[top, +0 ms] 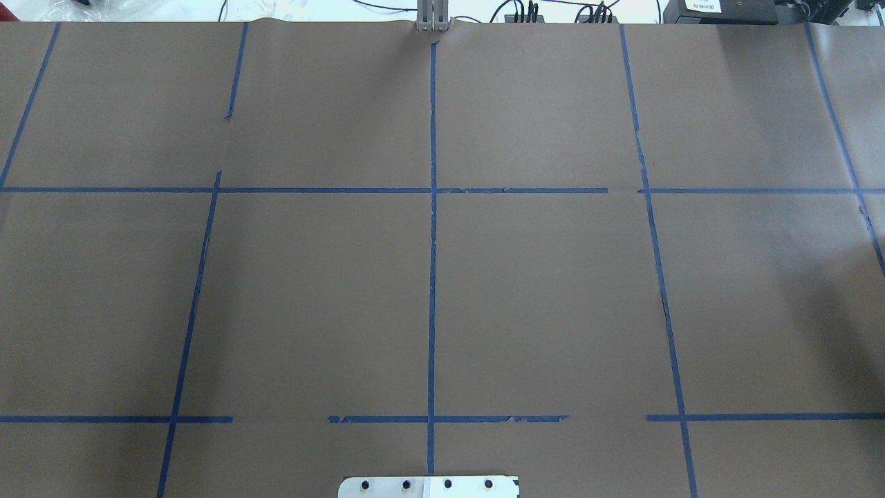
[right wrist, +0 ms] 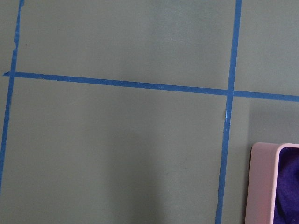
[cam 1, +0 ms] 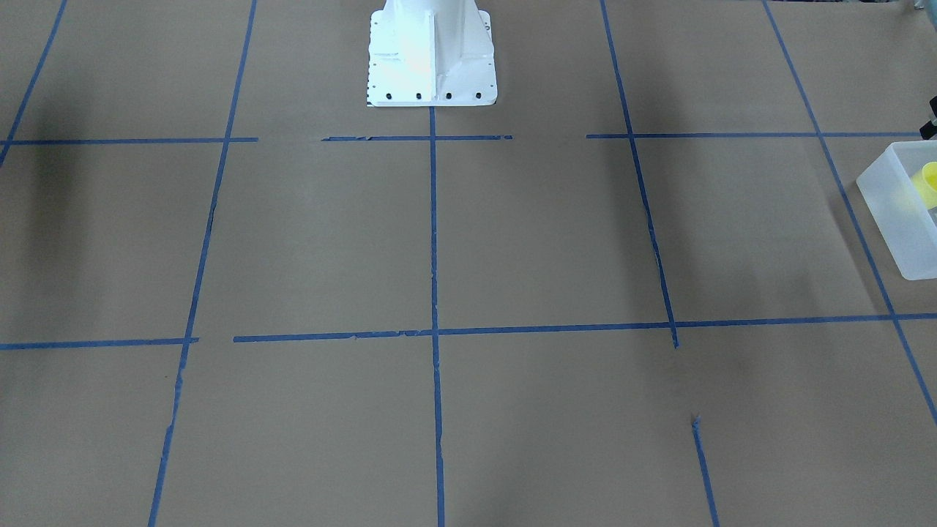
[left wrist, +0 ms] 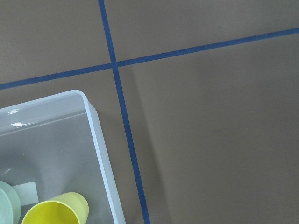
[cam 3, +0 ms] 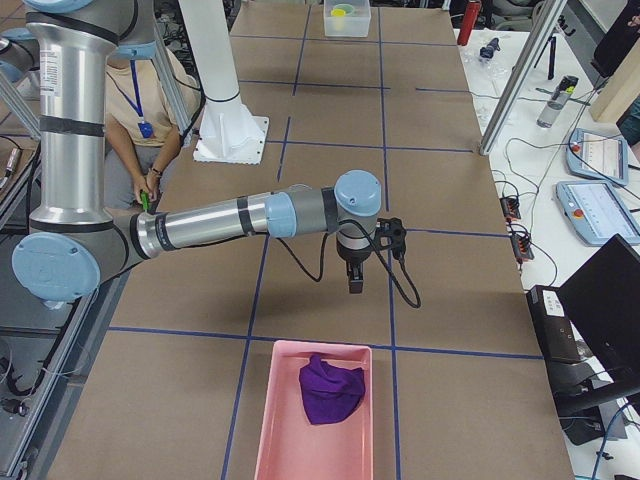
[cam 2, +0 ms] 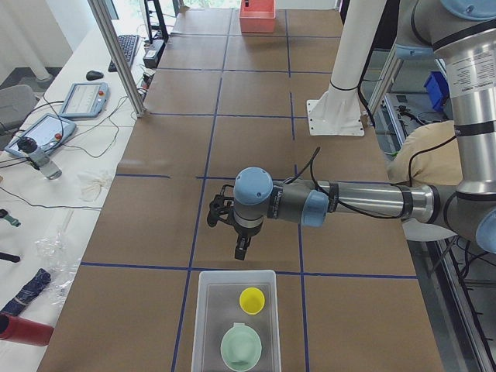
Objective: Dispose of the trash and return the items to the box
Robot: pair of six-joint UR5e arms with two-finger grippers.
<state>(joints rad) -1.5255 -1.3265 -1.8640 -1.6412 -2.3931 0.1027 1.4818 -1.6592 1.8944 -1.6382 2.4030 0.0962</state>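
Note:
The frosted white box (cam 2: pixel 203 325) sits at the table's left end. The yellow cup (cam 2: pixel 252 300) and the mint-green bowl (cam 2: pixel 241 346) stand inside it. The left wrist view shows the box's corner (left wrist: pixel 96 135), the cup (left wrist: pixel 56 212) and an edge of the bowl (left wrist: pixel 8 205). The box (cam 1: pixel 889 212) and cup (cam 1: pixel 928 179) also show at the front view's right edge. My left gripper (cam 2: pixel 242 249) hangs above the table just beside the box. My right gripper (cam 3: pixel 354 280) hangs above the table short of a pink tray. I cannot tell whether either is open or shut.
The pink tray (cam 3: pixel 285 430) at the table's right end holds a purple cloth (cam 3: pixel 330 390); both show in the right wrist view, tray (right wrist: pixel 261 186) and cloth (right wrist: pixel 289 186). The white robot base (cam 1: pixel 432 55) stands at the table's near-robot edge. Blue tape lines grid the brown table.

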